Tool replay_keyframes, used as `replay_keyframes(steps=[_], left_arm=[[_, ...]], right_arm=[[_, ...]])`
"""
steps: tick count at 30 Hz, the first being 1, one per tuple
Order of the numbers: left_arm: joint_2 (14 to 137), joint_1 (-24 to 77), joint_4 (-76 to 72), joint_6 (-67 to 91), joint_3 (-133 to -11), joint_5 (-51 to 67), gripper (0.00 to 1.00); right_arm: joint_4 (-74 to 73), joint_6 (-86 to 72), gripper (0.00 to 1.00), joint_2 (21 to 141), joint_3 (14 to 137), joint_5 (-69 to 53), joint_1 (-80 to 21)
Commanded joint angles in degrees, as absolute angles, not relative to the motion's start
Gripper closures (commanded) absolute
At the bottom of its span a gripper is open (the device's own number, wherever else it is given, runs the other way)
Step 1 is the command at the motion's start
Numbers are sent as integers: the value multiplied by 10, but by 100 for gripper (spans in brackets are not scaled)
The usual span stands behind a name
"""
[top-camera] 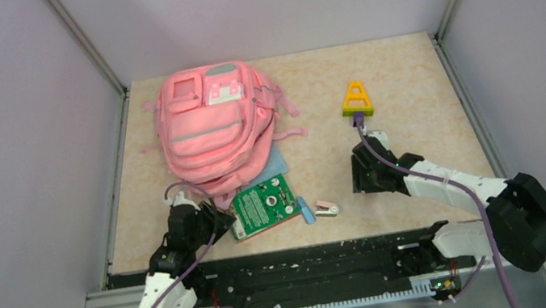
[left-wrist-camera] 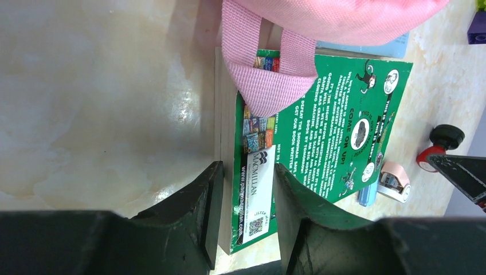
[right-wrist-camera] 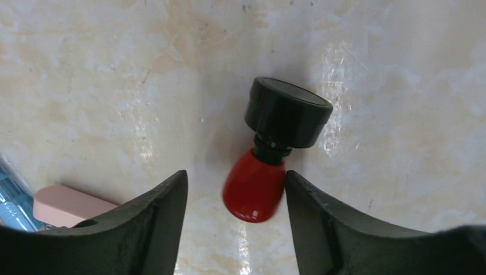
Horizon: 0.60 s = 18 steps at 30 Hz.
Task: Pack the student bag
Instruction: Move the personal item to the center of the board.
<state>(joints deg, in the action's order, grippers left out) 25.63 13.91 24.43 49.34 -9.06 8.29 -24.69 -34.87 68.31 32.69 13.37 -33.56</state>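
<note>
The pink student bag (top-camera: 212,126) lies flat at the back left; one strap (left-wrist-camera: 263,69) hangs over a green book (top-camera: 263,204). My left gripper (top-camera: 214,221) is at the book's left edge. In the left wrist view it (left-wrist-camera: 247,166) is open and straddles the book (left-wrist-camera: 338,114) near a corner, with the left finger against the page block and the right finger over the cover. My right gripper (top-camera: 366,169) is open at mid-right. In the right wrist view it (right-wrist-camera: 235,175) brackets a red-and-black knob-shaped item (right-wrist-camera: 269,154), which touches the right finger.
A pale blue flat item (top-camera: 277,161) sticks out from under the bag. A small blue stick (top-camera: 306,210) and a pink stapler (top-camera: 327,210) lie right of the book. A yellow, green and purple toy (top-camera: 357,100) stands beyond my right gripper. Walls enclose the table.
</note>
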Motion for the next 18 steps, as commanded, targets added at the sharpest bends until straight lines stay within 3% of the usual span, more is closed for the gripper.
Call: replay_keyframes(steps=[1,7,18], left_arm=[[243,141,218,490,-87,94,58],[230,141,230,493,-86,91,58],[223,141,233,497,-84,89,58]], right_arm=[[-188,-323,53,717,346,154,-335],[-148,-294,75,788,372,145,-335],[-43,-198,77,933,463,13,-390]])
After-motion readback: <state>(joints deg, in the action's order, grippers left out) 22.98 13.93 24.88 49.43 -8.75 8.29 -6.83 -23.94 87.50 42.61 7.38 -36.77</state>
